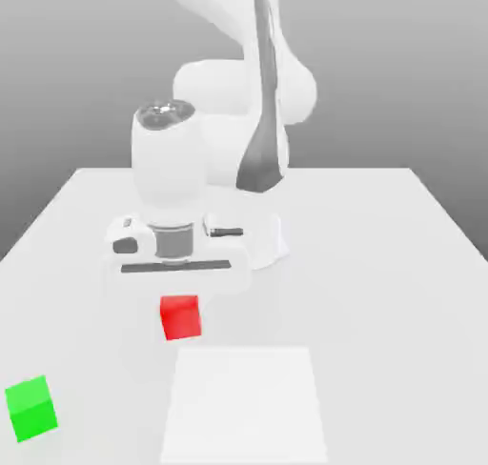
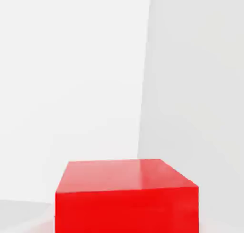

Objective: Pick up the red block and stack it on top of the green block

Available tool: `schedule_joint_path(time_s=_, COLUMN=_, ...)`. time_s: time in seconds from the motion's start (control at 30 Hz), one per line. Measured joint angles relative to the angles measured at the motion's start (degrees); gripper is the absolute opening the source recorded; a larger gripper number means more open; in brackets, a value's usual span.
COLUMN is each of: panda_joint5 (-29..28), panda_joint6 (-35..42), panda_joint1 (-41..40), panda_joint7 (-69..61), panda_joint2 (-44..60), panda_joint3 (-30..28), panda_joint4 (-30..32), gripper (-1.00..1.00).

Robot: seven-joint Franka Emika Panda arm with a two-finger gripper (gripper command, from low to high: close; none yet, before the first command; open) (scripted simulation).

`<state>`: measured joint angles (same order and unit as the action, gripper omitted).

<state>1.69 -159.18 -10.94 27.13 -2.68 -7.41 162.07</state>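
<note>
Red block point(image 1: 180, 317) sits on the white table point(image 1: 381, 263), directly beneath the arm's hand and just beyond the far edge of a paler square patch point(image 1: 246, 401) on the tabletop. In the hand view, you see the red block point(image 2: 126, 198) close up, its top face and 1 side face showing.

Your gripper point(image 1: 177, 287) is open to about the block's width, right over it. The fingertips themselves are hidden behind the hand and the block, so you cannot confirm from these views that they are pinching its sides; treat the grasp as probable, not proven, until the block leaves the table.

The green block point(image 1: 31, 408) lies well apart, toward the exterior view's left and nearer the camera.

Expect the red block to behave as a small rigid cube: light, stiff, not fragile, with flat smooth faces that look slightly glossy and could slip under a weak pinch. Take it by 2 opposite vertical faces, centred, so it hangs level and does not twist. You'll want that flat underside square to the green top when you set it down, since an off-centre hold would likely tip it.
</note>
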Motion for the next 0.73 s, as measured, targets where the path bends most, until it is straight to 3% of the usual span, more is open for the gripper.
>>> schedule_joint_path(time_s=0.17, panda_joint5=3.3, panda_joint6=5.15, panda_joint1=-3.57, panda_joint7=4.16, panda_joint2=5.46, panda_joint3=-2.01, panda_joint4=-10.18, gripper=-1.0)
schedule_joint_path(time_s=0.4, panda_joint5=3.54, panda_joint6=12.0, panda_joint1=-7.13, panda_joint7=13.21, panda_joint2=12.93, panda_joint3=-6.12, panda_joint4=-24.61, gripper=-1.0)
schedule_joint_path(time_s=0.53, panda_joint5=6.35, panda_joint6=7.02, panda_joint1=-8.85, panda_joint7=12.39, panda_joint2=20.2, panda_joint3=-4.9, panda_joint4=-26.83, gripper=-1.0)
schedule_joint_path(time_s=0.57, panda_joint5=7.23, panda_joint6=5.49, panda_joint1=-9.23, panda_joint7=11.77, panda_joint2=21.96, panda_joint3=-4.41, panda_joint4=-26.99, gripper=1.0)
schedule_joint_path(time_s=0.73, panda_joint5=7.23, panda_joint6=5.49, panda_joint1=-9.23, panda_joint7=11.77, panda_joint2=21.96, panda_joint3=-4.41, panda_joint4=-26.99, gripper=1.0)
